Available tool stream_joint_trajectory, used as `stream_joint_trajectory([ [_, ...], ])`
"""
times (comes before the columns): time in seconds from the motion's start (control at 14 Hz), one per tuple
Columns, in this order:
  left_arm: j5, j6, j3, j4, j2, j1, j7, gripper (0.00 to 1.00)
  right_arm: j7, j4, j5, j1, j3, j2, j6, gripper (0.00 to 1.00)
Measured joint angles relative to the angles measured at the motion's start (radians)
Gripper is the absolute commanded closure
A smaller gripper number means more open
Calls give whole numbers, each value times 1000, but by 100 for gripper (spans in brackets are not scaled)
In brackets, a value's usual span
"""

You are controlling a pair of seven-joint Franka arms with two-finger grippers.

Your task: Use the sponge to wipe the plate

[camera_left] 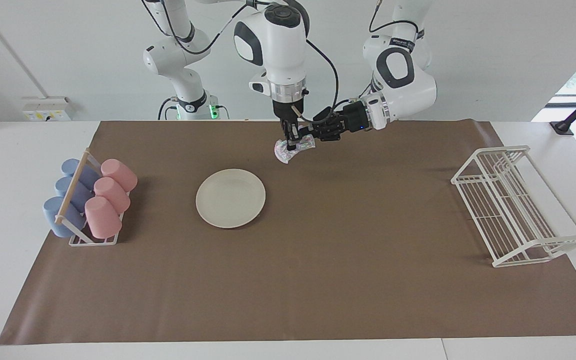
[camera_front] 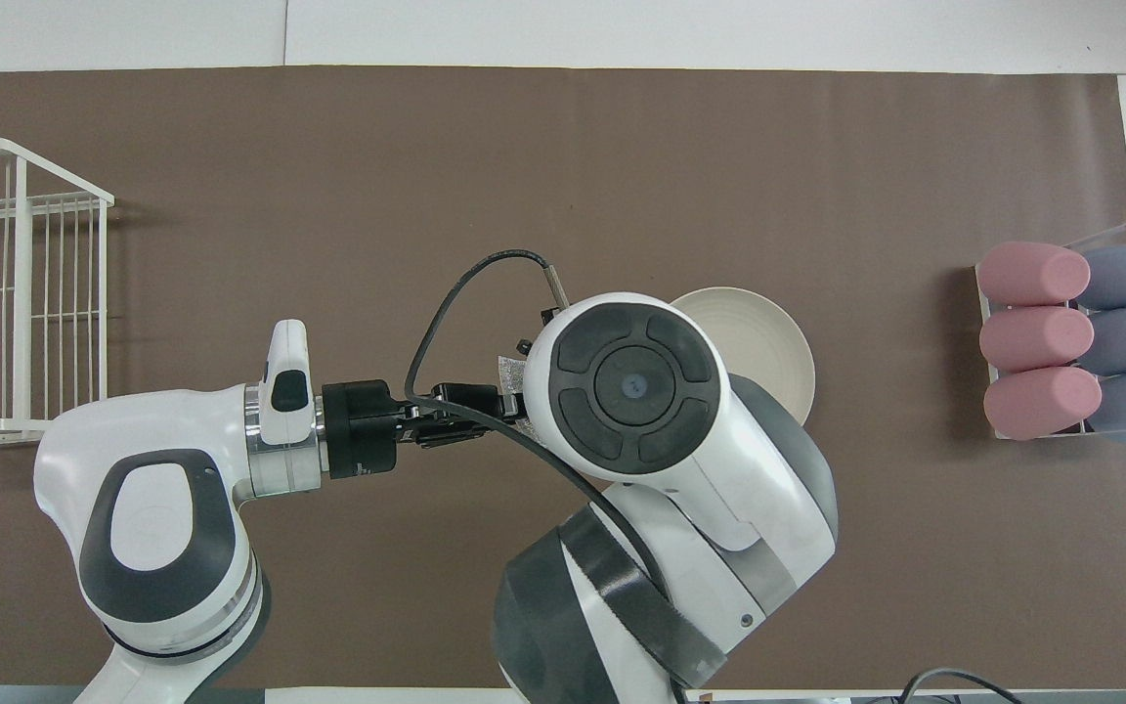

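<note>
While the right arm's wrist hides most of the sponge [camera_front: 511,375] from overhead, right gripper [camera_left: 292,145] pinches it; left gripper [camera_left: 313,134] is closing on its edge, plate [camera_left: 230,198] apart below.

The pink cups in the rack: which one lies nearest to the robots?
The pink cup at the rack's robot-side end. The middle pink cup and the end pink cup lie farther from the robots, each beside a blue cup.

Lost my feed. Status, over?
Right gripper shut on sponge, aloft. Left gripper at sponge's side. Plate bare, unobstructed.
</note>
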Motion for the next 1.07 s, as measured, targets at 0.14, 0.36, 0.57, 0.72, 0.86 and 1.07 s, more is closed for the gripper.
stream_joint_trajectory([
  [0.14,-6,15,0,0,0,-13,0,100,0,0,-1,-1,-1,0,0,100],
  [0.36,-7,18,0,0,0,-13,0,100,0,0,-1,-1,-1,0,0,75],
  [0.57,-7,18,0,0,0,-13,0,100,-1,0,-2,-2,-2,0,7,0],
  [0.72,-7,18,1,0,0,-13,0,100,-2,0,-2,-5,-3,0,26,0],
  [0.86,-7,18,1,0,0,-13,0,100,-2,0,-2,-7,-4,0,41,0],
  [1.07,-8,18,7,0,0,-13,-1,100,-11,-1,-2,-15,-4,0,48,0],
])
